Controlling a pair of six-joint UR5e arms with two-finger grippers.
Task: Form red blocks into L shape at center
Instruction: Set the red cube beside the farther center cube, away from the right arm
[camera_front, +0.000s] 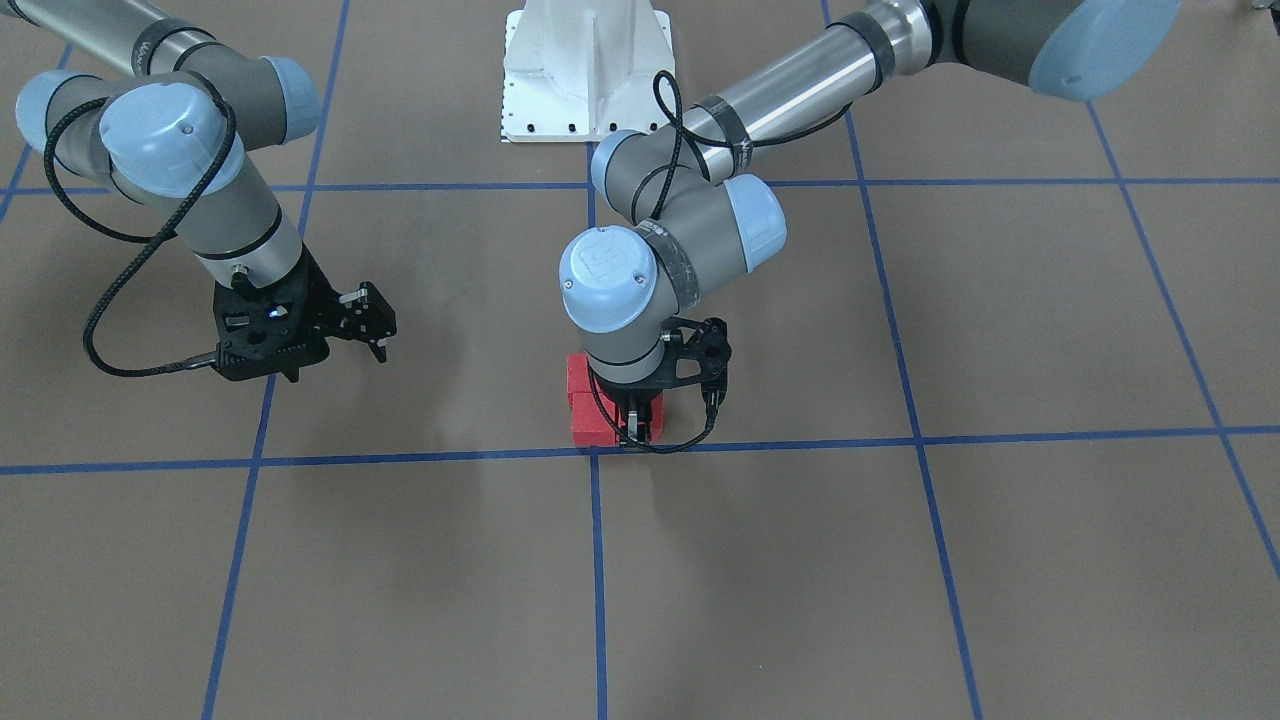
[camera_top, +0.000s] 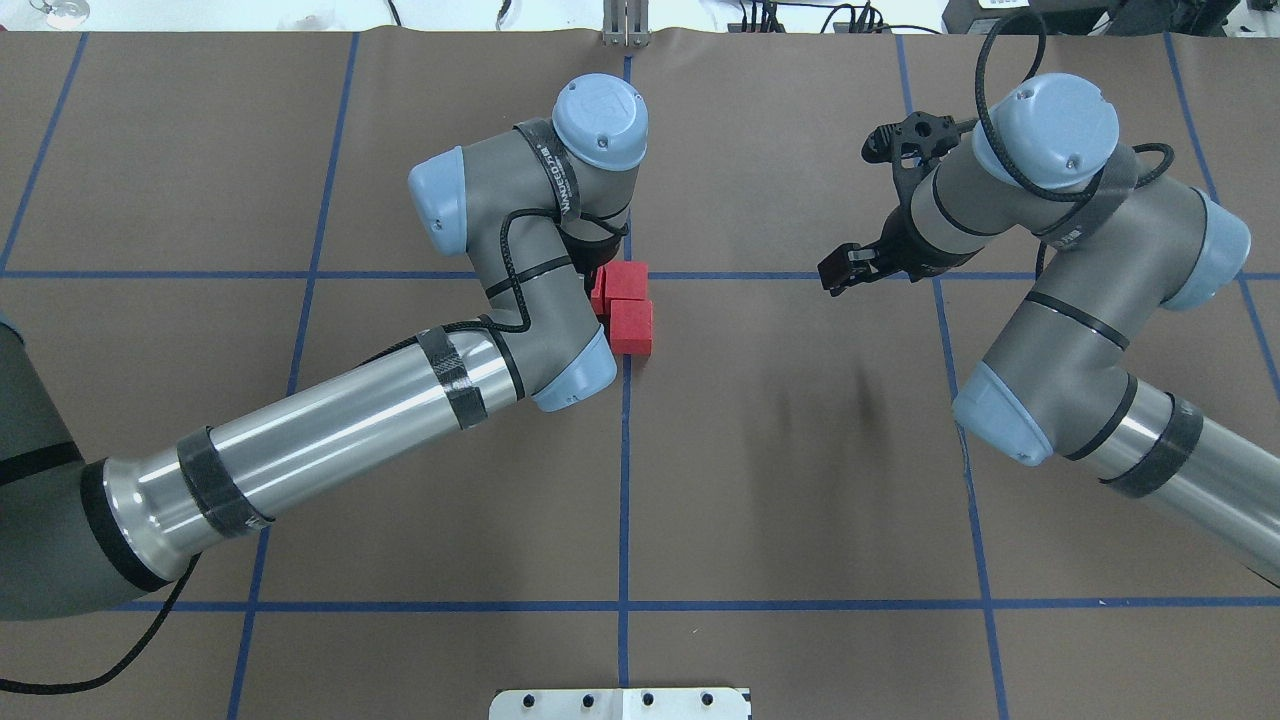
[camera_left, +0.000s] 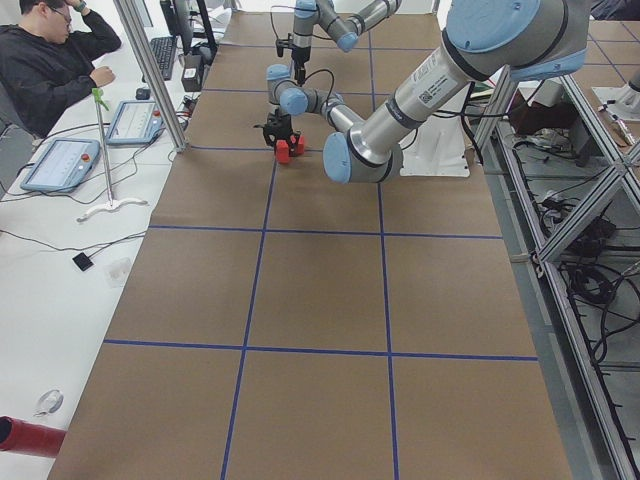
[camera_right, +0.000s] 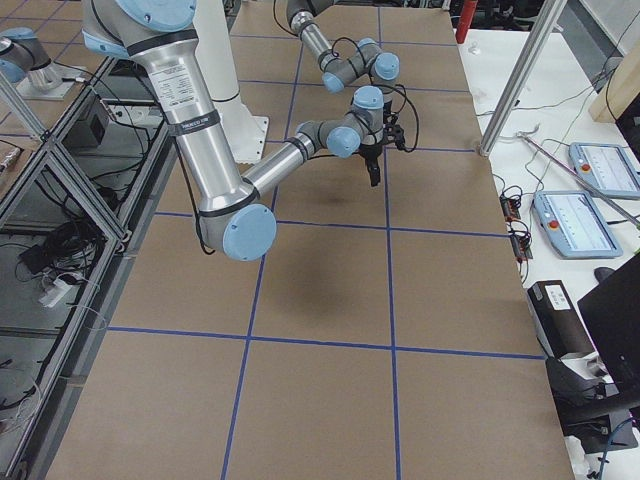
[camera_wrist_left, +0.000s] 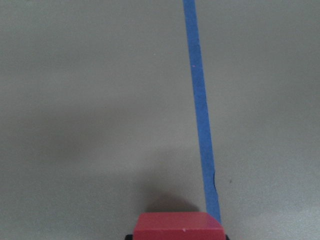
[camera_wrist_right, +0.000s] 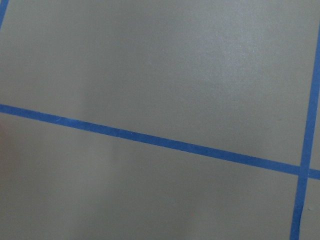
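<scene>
1. The left arm and right arm are showing grey joints, pale-blue caps and silver tubes with black tape bands.
2. Black braided cables are looping round both wrists.
3. The left claw and right claw are looking black.

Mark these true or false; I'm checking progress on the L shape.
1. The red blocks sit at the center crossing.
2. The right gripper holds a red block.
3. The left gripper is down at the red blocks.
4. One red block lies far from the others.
1. True: the red blocks sit right by the center.
2. False: the right gripper is empty, off to the side.
3. True: the left gripper is among them.
4. False: those visible are bunched together.
</scene>
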